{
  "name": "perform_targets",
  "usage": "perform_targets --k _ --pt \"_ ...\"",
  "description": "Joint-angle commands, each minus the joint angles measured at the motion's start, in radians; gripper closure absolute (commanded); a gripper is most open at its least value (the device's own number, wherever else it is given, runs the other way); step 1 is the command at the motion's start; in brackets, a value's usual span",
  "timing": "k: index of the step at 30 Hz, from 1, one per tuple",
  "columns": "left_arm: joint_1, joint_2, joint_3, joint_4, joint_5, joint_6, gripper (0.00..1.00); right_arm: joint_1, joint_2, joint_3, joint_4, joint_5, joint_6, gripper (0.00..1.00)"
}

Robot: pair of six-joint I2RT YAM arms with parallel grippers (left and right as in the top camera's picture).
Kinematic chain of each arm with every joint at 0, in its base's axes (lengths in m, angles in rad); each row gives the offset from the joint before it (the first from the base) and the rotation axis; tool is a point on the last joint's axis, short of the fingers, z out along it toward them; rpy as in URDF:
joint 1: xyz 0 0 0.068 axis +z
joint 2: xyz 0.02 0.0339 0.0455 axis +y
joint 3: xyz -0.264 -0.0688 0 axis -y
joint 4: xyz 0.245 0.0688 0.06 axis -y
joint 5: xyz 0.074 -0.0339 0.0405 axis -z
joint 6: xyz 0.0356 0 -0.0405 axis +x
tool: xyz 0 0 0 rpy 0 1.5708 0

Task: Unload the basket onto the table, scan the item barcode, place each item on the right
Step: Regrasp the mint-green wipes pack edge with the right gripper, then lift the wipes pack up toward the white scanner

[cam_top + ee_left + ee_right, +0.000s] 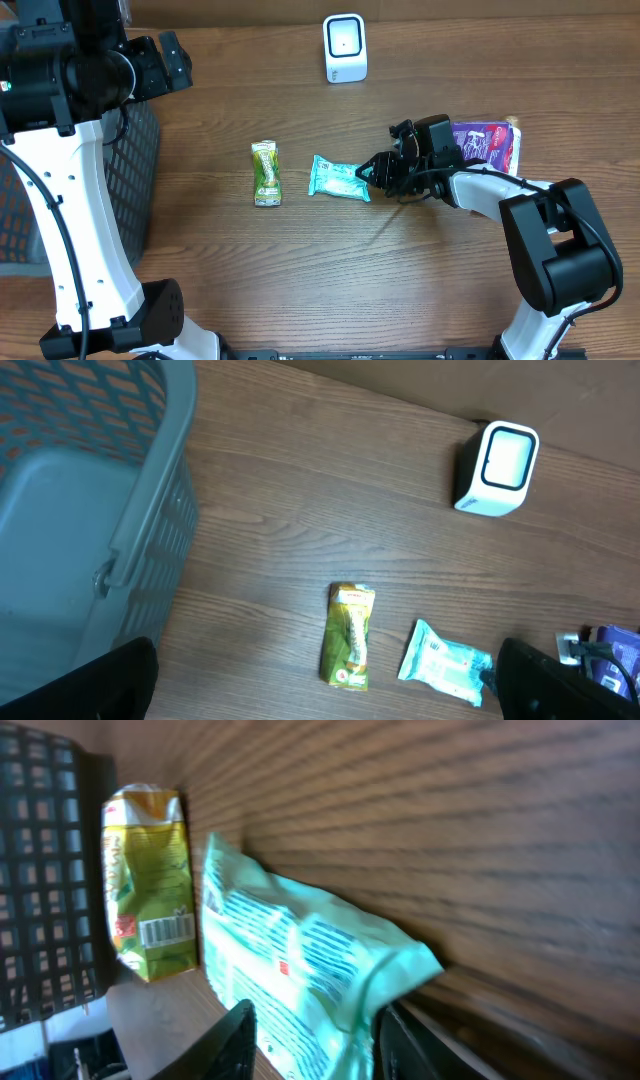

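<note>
Right gripper [368,172] straddles teal packet's [335,178] edge, green packet [265,172] well apart.

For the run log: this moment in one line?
left gripper open, empty | right gripper astride teal packet end, grip unclear | packet not at scanner

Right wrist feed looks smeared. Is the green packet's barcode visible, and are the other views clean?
Right wrist: the table grain is smeared and the teal packet is soft up close, but barcode bars on the green packet show. Overhead: sharp, evenly lit, only faint shadows. Left wrist: clear mid-frame, scanner face washed out white.
</note>
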Motion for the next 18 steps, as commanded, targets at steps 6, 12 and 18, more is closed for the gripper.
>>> perform_targets --k 6,12,18 --pt "0.000 0.003 0.016 0.004 0.003 0.019 0.00 0.034 0.072 0.009 -0.052 0.025 0.191 0.55" --pt "0.000 0.003 0.016 0.004 0.003 0.019 0.00 0.069 0.087 0.009 -0.018 0.050 0.247 0.55" --pt "0.000 0.003 0.016 0.004 0.003 0.019 0.01 0.085 0.116 0.009 0.002 0.105 0.306 0.92"
